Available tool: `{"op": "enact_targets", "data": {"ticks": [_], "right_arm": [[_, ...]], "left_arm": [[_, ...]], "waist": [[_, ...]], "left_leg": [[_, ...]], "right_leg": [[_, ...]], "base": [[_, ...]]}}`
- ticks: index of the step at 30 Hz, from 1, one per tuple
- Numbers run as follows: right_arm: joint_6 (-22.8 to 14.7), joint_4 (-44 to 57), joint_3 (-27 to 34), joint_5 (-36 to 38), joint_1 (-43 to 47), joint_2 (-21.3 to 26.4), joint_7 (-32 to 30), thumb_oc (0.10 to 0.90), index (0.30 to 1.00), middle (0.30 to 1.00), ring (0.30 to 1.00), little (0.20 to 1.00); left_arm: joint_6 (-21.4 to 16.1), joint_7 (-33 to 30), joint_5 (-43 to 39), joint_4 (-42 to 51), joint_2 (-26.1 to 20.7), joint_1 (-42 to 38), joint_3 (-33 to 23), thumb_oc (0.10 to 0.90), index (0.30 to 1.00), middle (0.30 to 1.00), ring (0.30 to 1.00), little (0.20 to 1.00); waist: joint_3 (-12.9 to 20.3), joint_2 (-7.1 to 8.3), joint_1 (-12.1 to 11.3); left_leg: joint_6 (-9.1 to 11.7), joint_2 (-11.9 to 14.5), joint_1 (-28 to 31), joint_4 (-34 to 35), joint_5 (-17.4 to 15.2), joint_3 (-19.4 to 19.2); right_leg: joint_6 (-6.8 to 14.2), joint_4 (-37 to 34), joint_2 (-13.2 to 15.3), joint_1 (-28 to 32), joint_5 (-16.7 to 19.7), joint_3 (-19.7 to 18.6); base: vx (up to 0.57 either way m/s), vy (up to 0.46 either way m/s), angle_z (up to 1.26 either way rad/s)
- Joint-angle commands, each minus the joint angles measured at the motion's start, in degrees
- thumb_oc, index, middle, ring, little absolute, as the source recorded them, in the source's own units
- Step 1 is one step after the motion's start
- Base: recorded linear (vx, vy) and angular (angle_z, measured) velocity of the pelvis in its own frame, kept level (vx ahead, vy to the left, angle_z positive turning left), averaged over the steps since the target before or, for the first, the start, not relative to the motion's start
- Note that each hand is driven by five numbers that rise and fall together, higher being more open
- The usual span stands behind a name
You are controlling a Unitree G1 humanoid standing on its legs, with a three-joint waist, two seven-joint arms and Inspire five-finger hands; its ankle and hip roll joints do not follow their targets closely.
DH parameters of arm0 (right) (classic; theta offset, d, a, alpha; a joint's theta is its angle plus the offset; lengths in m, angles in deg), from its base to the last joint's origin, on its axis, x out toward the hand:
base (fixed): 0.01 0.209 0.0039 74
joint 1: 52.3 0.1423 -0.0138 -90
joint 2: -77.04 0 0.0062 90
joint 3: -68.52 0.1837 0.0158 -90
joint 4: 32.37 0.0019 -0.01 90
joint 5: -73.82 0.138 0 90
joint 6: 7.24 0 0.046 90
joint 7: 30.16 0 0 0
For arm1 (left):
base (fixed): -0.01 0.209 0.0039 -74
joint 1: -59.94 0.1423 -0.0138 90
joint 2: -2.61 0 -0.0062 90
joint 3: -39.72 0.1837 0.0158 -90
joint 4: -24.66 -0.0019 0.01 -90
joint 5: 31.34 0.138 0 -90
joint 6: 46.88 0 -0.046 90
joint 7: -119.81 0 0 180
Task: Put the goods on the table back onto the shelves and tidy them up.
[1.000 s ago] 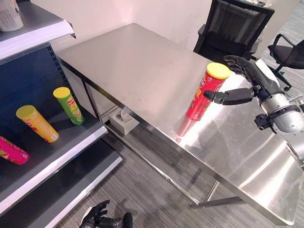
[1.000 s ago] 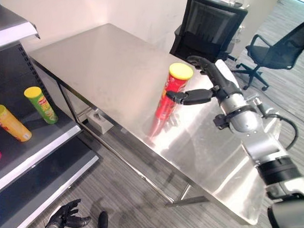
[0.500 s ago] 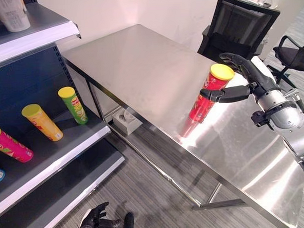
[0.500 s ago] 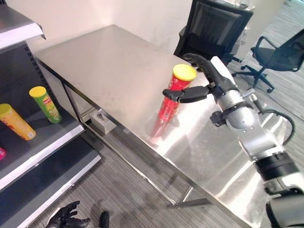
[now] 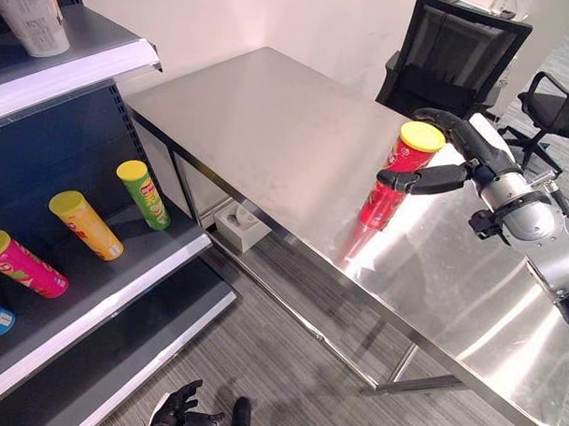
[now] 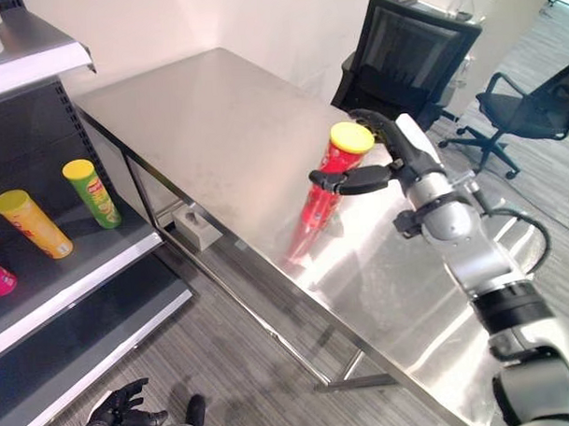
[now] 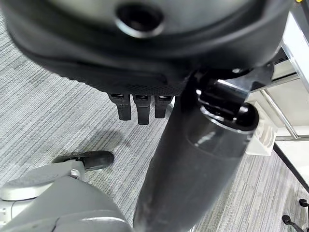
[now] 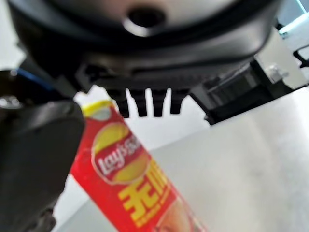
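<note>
Closing in since a second ago, right hand (image 6: 387,163) is bracketing the upright red chip can (image 6: 323,188) on the counter (image 6: 216,122), thumb before it, fingers (image 6: 380,124) spread behind, not yet clamped, readying a grasp.

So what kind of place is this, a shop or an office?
Probably an office or lab rigged up as a mock shop: store shelves holding snack cans such as a green can, beside a bare steel table and black office chairs.

Office room arranged as a small mock shop, dark retail shelves (image 5: 100,275) with chip cans (image 5: 144,193), steel table (image 5: 263,120), black office chairs (image 5: 452,53), grey carpet floor (image 5: 271,363), plain white wall (image 5: 287,17)
</note>
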State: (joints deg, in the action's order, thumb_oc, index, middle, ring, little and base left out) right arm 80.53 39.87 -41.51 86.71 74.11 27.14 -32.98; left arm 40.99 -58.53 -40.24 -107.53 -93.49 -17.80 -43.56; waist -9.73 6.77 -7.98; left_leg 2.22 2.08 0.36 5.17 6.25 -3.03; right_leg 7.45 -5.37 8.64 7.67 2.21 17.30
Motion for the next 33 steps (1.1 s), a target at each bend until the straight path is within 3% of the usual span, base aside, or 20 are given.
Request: {"op": "enact_targets", "data": {"ticks": [1,15,22,26,31,32,33], "right_arm": [[-2.6,-2.3,-0.5,-0.7,11.8,-0.4,-4.5,0.4,0.3,0.3,0.3,0.3],[-3.1,-0.7,2.8,-1.8,10.0,-1.6,-6.5,0.4,0.3,0.3,0.3,0.3],[-6.3,11.4,12.4,1.1,2.3,-2.1,-7.1,0.4,0.3,0.3,0.3,0.3],[-11.4,22.3,20.7,6.3,-2.1,-6.1,-6.8,0.4,0.3,0.3,0.3,0.3],[-13.5,26.5,21.0,10.0,-1.1,-6.7,-4.7,0.4,0.3,0.3,0.3,0.3],[-13.5,27.4,21.1,10.1,-1.0,-6.3,-4.5,0.4,0.3,0.3,0.3,0.3],[-13.5,28.7,21.1,10.2,-1.0,-5.1,-4.1,0.4,0.3,0.3,0.3,0.3]], "left_arm": [[-2.2,-0.9,-0.3,1.1,-2.5,-2.2,2.5,0.8,0.9,0.9,0.9,0.9],[-1.9,-1.2,-0.3,0.9,-2.2,-2.2,2.2,0.8,0.9,0.9,0.9,0.9],[-1.7,-1.4,-1.0,2.0,-2.1,-1.9,-0.7,0.8,0.9,0.9,0.9,0.9],[-2.2,-1.1,-2.2,1.8,-1.7,-1.5,-2.4,0.8,0.9,0.9,0.9,0.9],[-2.4,-0.7,-2.1,0.9,-1.8,-2.2,-1.9,0.8,0.9,0.9,0.9,0.9],[-2.4,-0.6,-2.0,0.6,-1.7,-2.8,-1.5,0.8,0.9,0.9,0.9,0.9],[-2.7,-0.5,-1.6,0.6,-1.5,-3.5,-1.2,0.8,0.9,0.9,0.9,0.9]], "waist": [[3.3,0.21,-1.6],[3.6,0.13,-2.0],[4.2,-0.23,-2.0],[4.1,-1.41,-3.9],[2.3,-2.99,-6.1],[1.7,-3.33,-6.2],[0.5,-3.66,-6.0]], "left_leg": [[2.3,2.4,2.6,-0.2,-6.9,0.2],[2.3,2.6,3.0,-0.2,-7.2,0.2],[2.9,3.3,3.4,-0.2,-6.9,0.9],[5.5,5.3,1.2,-0.2,-3.5,3.6],[8.2,6.9,-4.1,-0.2,1.5,8.1],[8.4,6.8,-6.0,-0.3,2.9,8.4],[8.3,7.2,-8.3,-1.5,3.8,4.7]], "right_leg": [[3.7,0.4,2.5,0.2,-0.4,2.3],[3.6,0.4,2.3,0.4,-0.7,2.5],[3.1,0.4,1.7,1.2,-1.6,2.8],[1.1,0.4,-0.9,1.9,-4.3,4.1],[-0.6,0.4,-3.7,1.3,-6.4,6.6],[-0.7,0.4,-3.7,0.9,-6.2,7.8],[-0.6,0.4,-2.8,0.7,-5.9,10.5]], "base": [[0.0,0.0,0.0],[0.0,-0.002,0.0],[-0.02,-0.058,0.02],[-0.16,-0.237,0.3],[-0.19,-0.162,0.57],[-0.31,-0.072,0.72],[-0.39,0.013,1.56]]}}
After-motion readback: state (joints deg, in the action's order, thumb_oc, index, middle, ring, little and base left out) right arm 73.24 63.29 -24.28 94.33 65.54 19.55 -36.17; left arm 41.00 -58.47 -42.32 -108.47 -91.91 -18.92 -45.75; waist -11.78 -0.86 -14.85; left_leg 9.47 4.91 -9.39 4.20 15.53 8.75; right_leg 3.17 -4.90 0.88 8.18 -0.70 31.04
